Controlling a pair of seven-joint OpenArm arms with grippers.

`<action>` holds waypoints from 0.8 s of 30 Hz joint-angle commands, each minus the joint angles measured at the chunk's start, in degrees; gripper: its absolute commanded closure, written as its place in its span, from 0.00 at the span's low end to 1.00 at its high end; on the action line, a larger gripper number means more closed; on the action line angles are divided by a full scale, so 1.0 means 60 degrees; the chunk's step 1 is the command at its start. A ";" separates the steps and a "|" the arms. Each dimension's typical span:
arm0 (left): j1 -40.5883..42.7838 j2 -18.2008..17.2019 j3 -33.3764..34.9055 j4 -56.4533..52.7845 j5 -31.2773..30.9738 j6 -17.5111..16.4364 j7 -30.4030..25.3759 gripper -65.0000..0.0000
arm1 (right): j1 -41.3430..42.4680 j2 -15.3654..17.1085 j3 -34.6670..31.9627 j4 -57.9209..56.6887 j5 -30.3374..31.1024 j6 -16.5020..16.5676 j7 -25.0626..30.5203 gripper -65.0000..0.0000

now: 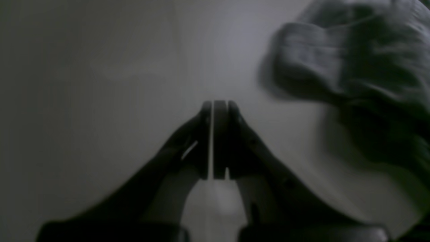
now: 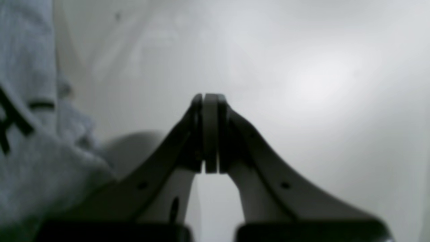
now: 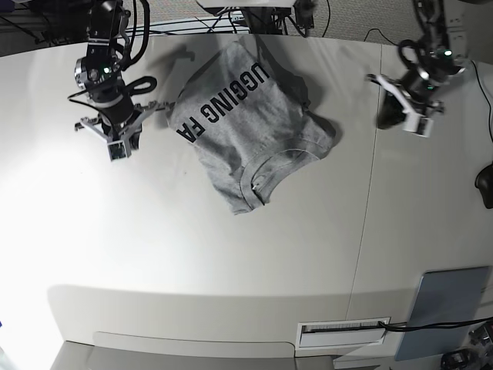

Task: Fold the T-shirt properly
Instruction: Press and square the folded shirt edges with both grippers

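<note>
**Both claws closed and empty beside the crumpled shirt**

Both of my claws are pressed closed on nothing: the left gripper [image 1: 215, 139] shows only a thin slit of light between its fingers, and the right gripper [image 2: 210, 132] shows its pads meeting in the same way. Neither one holds cloth.

The T-shirt [image 3: 246, 127] lies in the upper middle of the table [image 3: 192, 262], between my two arms. It is not flat. The side with black lettering faces up, the ribbed collar [image 3: 269, 166] points toward the near edge of the table, and one side is bunched into thick folds [image 3: 320, 131] toward my left arm. I judge it is light and very soft; it will sag and slide when lifted, and a pinch in the middle will only make a new wrinkle. I believe the better places to take hold are the edges: the shoulder seams beside the collar, or the hem corners at the far side, so that two claws can stretch it flat first.

In the base view my right gripper [image 3: 115, 131] hangs just beside the lettered edge, and my left gripper [image 3: 408, 108] stands just a little apart from the bunched side. Farther out, a grey pad [image 3: 451, 308] lies at the near corner of the table.
</note>
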 commanded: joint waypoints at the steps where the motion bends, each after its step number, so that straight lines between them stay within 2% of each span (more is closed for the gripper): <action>1: -0.0091 -0.0036 0.0240 0.0076 -0.0131 -0.0066 -0.0164 0.98 | 0.0175 0.0058 0.0011 0.0142 0.0171 -0.0011 0.0186 1.00; 4: -0.0288 0.0066 0.1173 0.0040 -0.0135 0.0197 -0.0189 0.98 | 0.0350 0.0058 -0.0091 0.0131 0.0444 -0.0004 -0.0113 1.00; 8: -0.0674 0.0084 0.2324 0.0036 -0.0131 0.1563 -0.0168 0.98 | 0.0372 0.0058 -0.0423 -0.0113 0.0408 -0.0004 0.0018 1.00; 10: -0.0845 0.0084 0.2805 0.0036 -0.0131 0.1916 -0.0168 0.98 | 0.0375 0.0058 -0.0605 -0.0401 0.0295 -0.0004 0.0087 1.00; 16: -0.0991 0.0135 0.3956 -0.0044 -0.0455 0.2408 -0.0175 0.98 | 0.0342 0.0058 -0.1228 -0.0925 0.0222 -0.0004 -0.0033 1.00; 18: -0.1045 0.0248 0.4149 -0.0211 -0.0452 0.2714 -0.0175 0.98 | 0.0335 0.0058 -0.1472 -0.0925 0.0222 -0.0004 -0.0073 1.00; 20: -0.1268 0.0397 0.4186 -0.0503 -0.0452 0.2787 -0.0186 0.98 | 0.0291 0.0058 -0.1752 -0.0925 0.0219 -0.0011 -0.0106 1.00; 22: -0.1657 0.0525 0.4178 -0.0954 -0.0452 0.2758 -0.0211 0.98 | 0.0211 0.0058 -0.2044 -0.0925 0.0135 -0.0146 -0.0106 1.00; 24: -0.2178 0.0645 0.4186 -0.1555 -0.0444 0.2743 -0.0215 0.98 | 0.0087 0.0058 -0.2371 -0.0925 -0.0153 -0.0532 -0.0106 1.00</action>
